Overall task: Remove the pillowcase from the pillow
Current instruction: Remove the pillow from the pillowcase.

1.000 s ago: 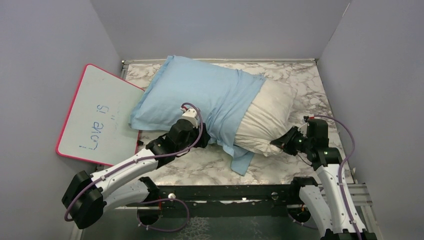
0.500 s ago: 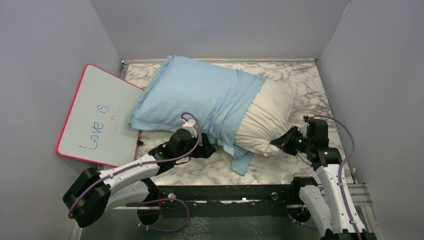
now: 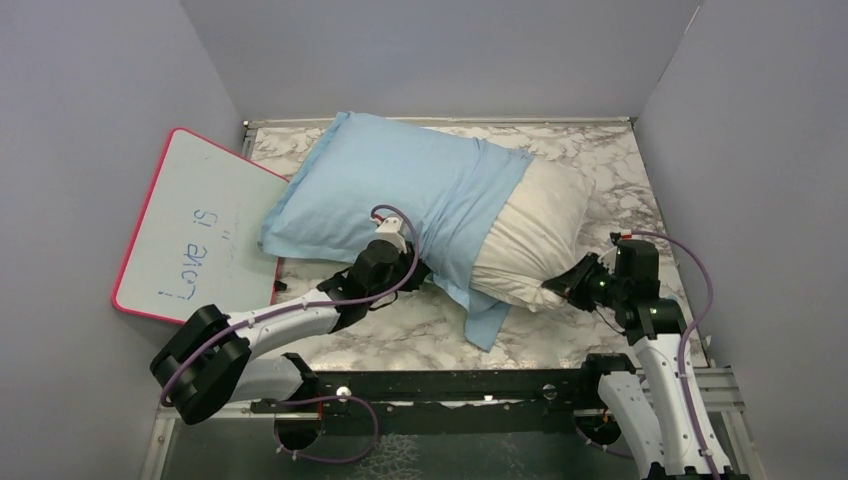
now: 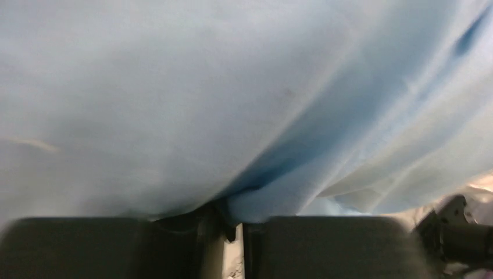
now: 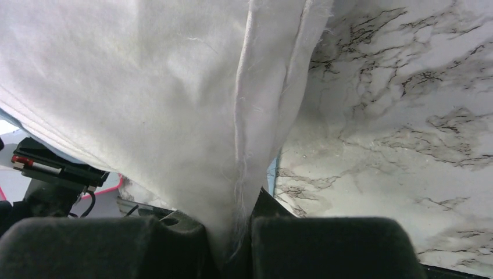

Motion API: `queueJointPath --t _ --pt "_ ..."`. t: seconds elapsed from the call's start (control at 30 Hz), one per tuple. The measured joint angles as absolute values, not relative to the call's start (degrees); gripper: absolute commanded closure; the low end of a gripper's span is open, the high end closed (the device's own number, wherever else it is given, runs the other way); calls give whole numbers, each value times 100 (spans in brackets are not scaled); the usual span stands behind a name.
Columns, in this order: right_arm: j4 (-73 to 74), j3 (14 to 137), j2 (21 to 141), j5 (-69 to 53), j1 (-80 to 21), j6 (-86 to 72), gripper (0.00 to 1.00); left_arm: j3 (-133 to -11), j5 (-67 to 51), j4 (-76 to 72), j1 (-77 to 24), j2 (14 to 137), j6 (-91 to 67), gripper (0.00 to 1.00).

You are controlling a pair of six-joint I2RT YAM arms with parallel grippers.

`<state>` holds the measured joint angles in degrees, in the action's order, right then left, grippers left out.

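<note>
A pink-rimmed whiteboard (image 3: 200, 235) with "Love is" written on it in blue leans at the left, beside the marble table (image 3: 620, 170), which grey walls (image 3: 440, 50) enclose on three sides, a black rail (image 3: 450, 385) running along its near edge

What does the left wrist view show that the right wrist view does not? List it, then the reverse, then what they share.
Left wrist only: the blue pillowcase filling nearly the whole frame, with one fold pinched between the left jaws.
Right wrist only: the off-white pillow close up, its frayed seam caught in the right jaws, and a wide stretch of marble table beside it.
Shared: each view has its own dark jaws along the bottom edge, closed on cloth.
</note>
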<state>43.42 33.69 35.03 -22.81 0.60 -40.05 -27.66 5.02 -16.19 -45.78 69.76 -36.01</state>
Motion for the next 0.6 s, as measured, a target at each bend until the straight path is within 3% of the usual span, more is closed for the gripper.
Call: queueJointPath --t 0.37,0.6 --pt "4536 3618 3520 -2016 25 -4156 100 -3116 2241 -148 -4665 6615 -3721 100" --pt "4558 3651 3507 -2075 -40 -4381 97 -2860 2307 305 -4200 5544 -3822 100"
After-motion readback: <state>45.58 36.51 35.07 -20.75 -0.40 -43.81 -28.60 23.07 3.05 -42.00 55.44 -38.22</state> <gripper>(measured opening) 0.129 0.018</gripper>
